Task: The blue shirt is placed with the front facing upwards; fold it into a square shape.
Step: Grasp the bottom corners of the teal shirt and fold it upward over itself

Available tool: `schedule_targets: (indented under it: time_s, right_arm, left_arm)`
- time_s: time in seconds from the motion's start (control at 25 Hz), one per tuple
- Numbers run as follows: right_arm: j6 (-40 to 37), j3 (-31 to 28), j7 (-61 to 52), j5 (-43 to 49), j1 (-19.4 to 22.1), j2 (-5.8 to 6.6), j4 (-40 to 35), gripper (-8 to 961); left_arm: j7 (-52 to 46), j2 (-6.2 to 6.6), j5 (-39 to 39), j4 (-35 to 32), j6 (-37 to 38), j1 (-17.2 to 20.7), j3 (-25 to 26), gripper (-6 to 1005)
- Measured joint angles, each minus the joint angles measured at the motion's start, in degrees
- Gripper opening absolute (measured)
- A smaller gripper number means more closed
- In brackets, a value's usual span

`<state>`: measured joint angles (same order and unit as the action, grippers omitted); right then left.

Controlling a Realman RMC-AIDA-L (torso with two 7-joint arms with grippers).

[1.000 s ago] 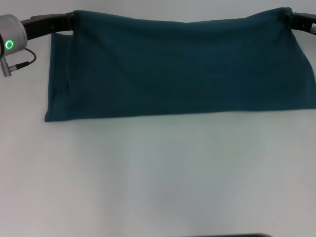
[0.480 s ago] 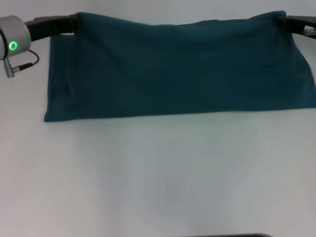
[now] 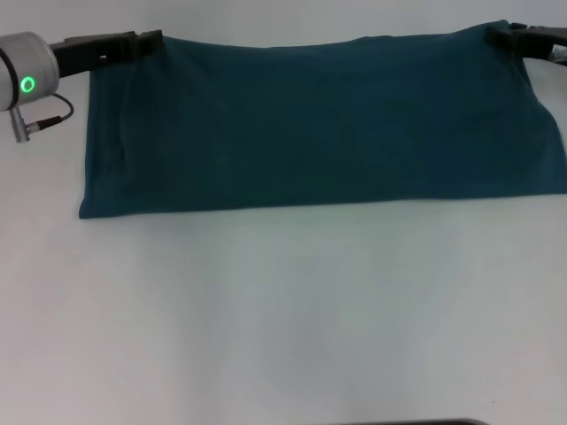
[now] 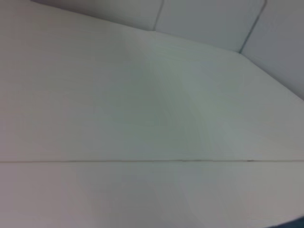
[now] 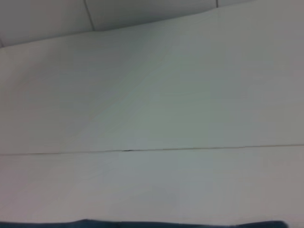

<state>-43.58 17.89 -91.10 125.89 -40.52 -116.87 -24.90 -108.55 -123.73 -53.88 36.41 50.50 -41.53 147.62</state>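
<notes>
The blue shirt is lying on the white table as a wide band, plain cloth showing and no lettering in sight, its near edge straight and flat. The left tool is sitting at the shirt's far left corner and the right tool at its far right corner. Compared with a second ago, the far edge of the shirt is lying lower and flatter; the raised corners have sunk and the left tool is now showing clear of the cloth, at the corner's edge. Both tools are opening, letting go of the fabric, and both wrist views are showing mostly bare table, with only a sliver of blue at their borders. My judgement is that this fold is being laid down and released, leaving a long rectangle that is needing further folds across its width to become square.
</notes>
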Motion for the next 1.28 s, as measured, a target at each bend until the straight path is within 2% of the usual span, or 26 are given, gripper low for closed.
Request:
schedule_targets:
  time_s: [0.08, 0.28, 0.4, 0.48, 0.72, 0.8, 0.96, 1.16, 1.28]
  right_arm:
    - [0.13, 0.39, -0.58, 0.08, 0.02, 0.19, -0.08, 372]
    - [-0.55, 0.66, -0.77, 0.24, 0.7, 0.31, -0.68, 626]
    - [-1.44, 0.6, -0.89, 0.11, 1.48, 0.18, -2.29, 654]
    - [-3.35, 0.33, -0.91, -0.2, 2.5, -0.33, -4.8, 673]
    - [-13.0, 0.51, 0.03, -5.36, 6.94, -1.56, -10.91, 730]
    - [-15.46, 0.59, 0.15, -5.81, 7.64, -1.49, -11.27, 726]
    - [-19.97, 1.84, 0.17, -5.37, 8.28, -1.05, -11.21, 719]
    - [-21.07, 5.79, -0.17, -5.36, 8.13, -0.96, -10.81, 585]
    - [-19.72, 7.58, -0.21, -5.37, 7.71, -1.51, -10.64, 454]
  left_arm:
    - [-0.78, -0.01, 0.01, 0.05, -0.84, 0.09, 0.15, 314]
    - [-2.23, -0.06, -0.49, 2.05, -0.46, 1.08, 0.17, 536]
    - [-2.94, -0.1, -3.11, 4.28, 2.06, 2.43, -0.14, 637]
    - [-2.85, -0.1, -6.12, 6.19, 5.44, 3.63, -0.23, 705]
    - [-1.65, -0.12, -11.6, 10.29, 15.36, 6.86, -0.48, 798]
    - [-1.23, -0.17, -11.97, 10.51, 16.18, 7.51, -0.53, 829]
    - [1.86, -0.28, -13.58, 9.78, 17.5, 8.4, -1.21, 828]
    - [3.41, -0.32, -14.53, 9.09, 17.55, 8.8, -2.87, 826]
    - [3.66, -0.36, -14.68, 8.96, 17.6, 8.87, -4.11, 825]
